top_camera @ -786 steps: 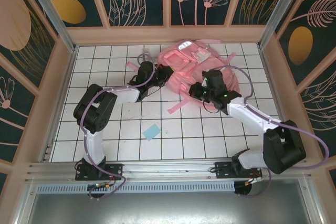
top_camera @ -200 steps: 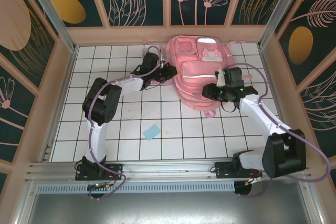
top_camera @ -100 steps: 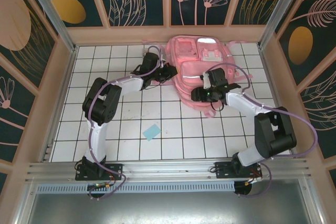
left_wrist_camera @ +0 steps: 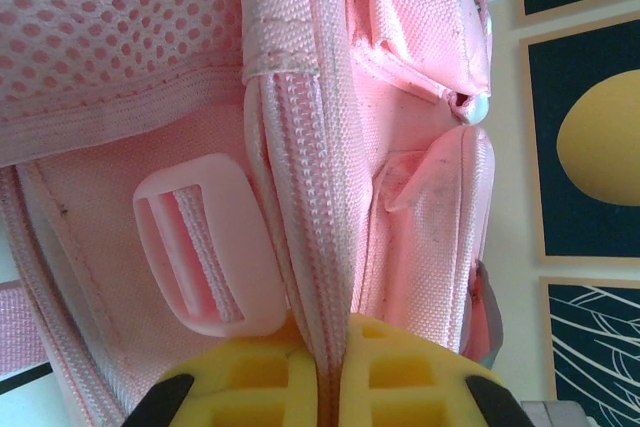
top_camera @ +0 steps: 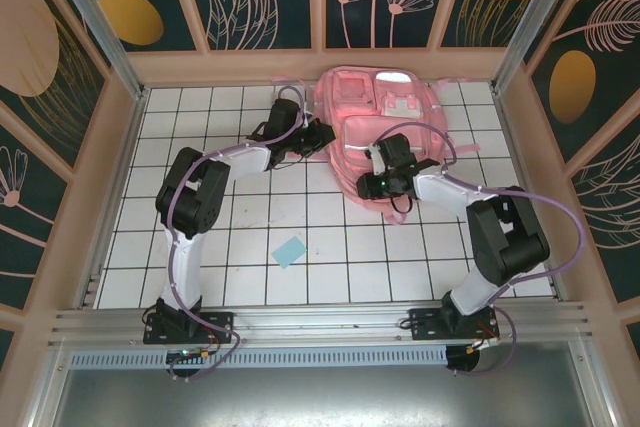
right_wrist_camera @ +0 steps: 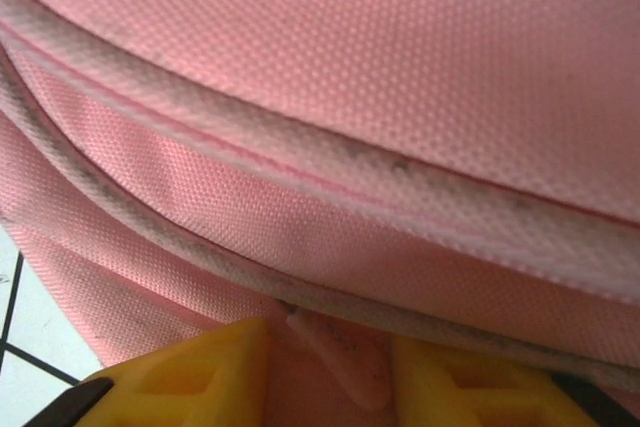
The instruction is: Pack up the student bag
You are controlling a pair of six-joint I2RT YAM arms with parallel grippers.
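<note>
R claw (right_wrist_camera: 330, 352) shifted left on pink glossy student bag (top_camera: 385, 112), jaws apart; L claw (left_wrist_camera: 328, 352) pinches seam.

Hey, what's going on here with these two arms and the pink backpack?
Two robot arms are working on the student bag, which lies at the far side of the table. The left tool is shut on a zipper seam at the bag's left edge. The right tool is up against the bag's near side, jaws apart with a small pink tab between them. A light blue square lies nearer the arms.
</note>
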